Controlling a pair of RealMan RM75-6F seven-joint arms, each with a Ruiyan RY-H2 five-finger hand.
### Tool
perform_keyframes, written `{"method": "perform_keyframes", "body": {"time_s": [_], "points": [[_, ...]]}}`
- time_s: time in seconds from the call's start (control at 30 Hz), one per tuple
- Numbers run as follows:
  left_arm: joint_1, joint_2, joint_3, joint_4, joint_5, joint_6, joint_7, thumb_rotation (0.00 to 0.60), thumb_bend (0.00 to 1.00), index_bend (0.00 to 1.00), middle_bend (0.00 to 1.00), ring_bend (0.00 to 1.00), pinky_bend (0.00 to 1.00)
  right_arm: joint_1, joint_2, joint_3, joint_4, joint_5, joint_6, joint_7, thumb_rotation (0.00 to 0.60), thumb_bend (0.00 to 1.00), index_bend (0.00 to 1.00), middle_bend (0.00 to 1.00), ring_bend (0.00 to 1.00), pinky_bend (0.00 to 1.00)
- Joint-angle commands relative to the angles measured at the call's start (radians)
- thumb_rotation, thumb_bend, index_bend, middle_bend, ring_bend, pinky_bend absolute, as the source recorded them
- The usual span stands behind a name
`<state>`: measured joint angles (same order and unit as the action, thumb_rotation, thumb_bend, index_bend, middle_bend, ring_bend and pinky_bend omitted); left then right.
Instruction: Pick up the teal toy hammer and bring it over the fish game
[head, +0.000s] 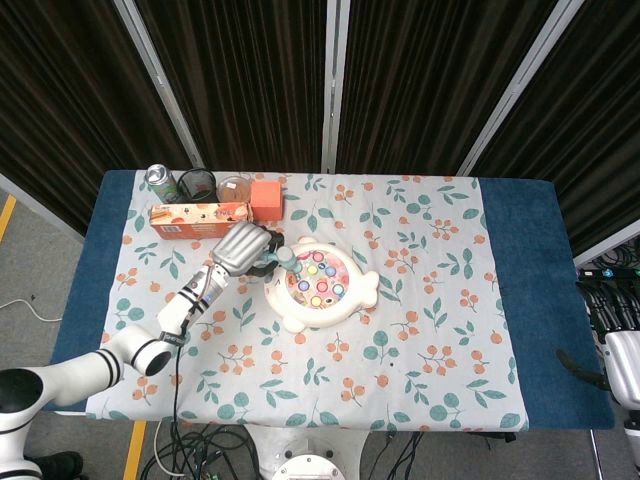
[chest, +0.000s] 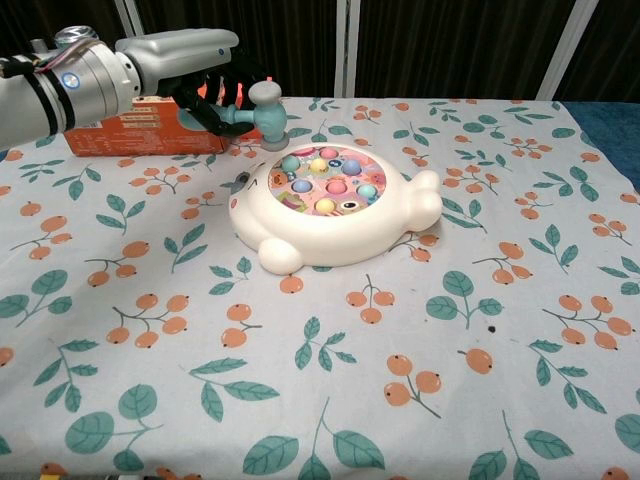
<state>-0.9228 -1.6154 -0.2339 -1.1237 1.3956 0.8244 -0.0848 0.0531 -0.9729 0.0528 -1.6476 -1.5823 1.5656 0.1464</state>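
My left hand (head: 243, 247) (chest: 200, 75) grips the teal toy hammer (chest: 262, 112) by its handle. The hammer's head (head: 283, 260) hangs in the air at the left rim of the fish game (head: 320, 285) (chest: 335, 205), just above its upper left edge. The fish game is a white fish-shaped toy with several coloured pegs on a pink top, lying in the middle of the table. My right hand (head: 612, 325) shows only at the right edge of the head view, off the table, with its fingers dark and partly cut off.
Along the back left of the flowered cloth stand an orange carton (head: 198, 217) (chest: 130, 130), an orange block (head: 266, 198), a can (head: 160, 181), a black mesh cup (head: 197, 183) and a round jar (head: 234, 188). Blue table edges (head: 525, 260) frame the cloth.
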Motion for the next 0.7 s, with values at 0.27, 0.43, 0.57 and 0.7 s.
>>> {"method": "perform_keyframes", "body": {"time_s": [0.27, 0.43, 0.57, 0.7], "points": [[-0.06, 0.006, -0.022, -0.033, -0.11, -0.092, 0.112, 0.6, 0.64, 0.7, 0.65, 0.53, 0.59, -0.003, -0.001, 0.001, 0.009, 0.001, 0.002, 0.009, 0.6, 0.1, 0.0, 0.13, 0.0, 0.0], [-0.083, 0.006, -0.02, -0.046, -0.149, -0.12, 0.17, 0.6, 0.64, 0.7, 0.65, 0.53, 0.59, -0.006, -0.001, 0.001, 0.012, 0.004, 0.002, 0.014, 0.6, 0.1, 0.0, 0.13, 0.0, 0.0], [-0.099, -0.001, -0.008, -0.045, -0.177, -0.14, 0.225, 0.6, 0.64, 0.7, 0.65, 0.54, 0.59, -0.008, -0.003, 0.001, 0.017, 0.007, 0.002, 0.019, 0.6, 0.1, 0.0, 0.13, 0.0, 0.0], [-0.105, -0.002, -0.009, -0.05, -0.205, -0.138, 0.252, 0.6, 0.65, 0.7, 0.65, 0.54, 0.6, -0.011, -0.004, 0.002, 0.021, 0.009, 0.005, 0.023, 0.6, 0.1, 0.0, 0.13, 0.0, 0.0]]}}
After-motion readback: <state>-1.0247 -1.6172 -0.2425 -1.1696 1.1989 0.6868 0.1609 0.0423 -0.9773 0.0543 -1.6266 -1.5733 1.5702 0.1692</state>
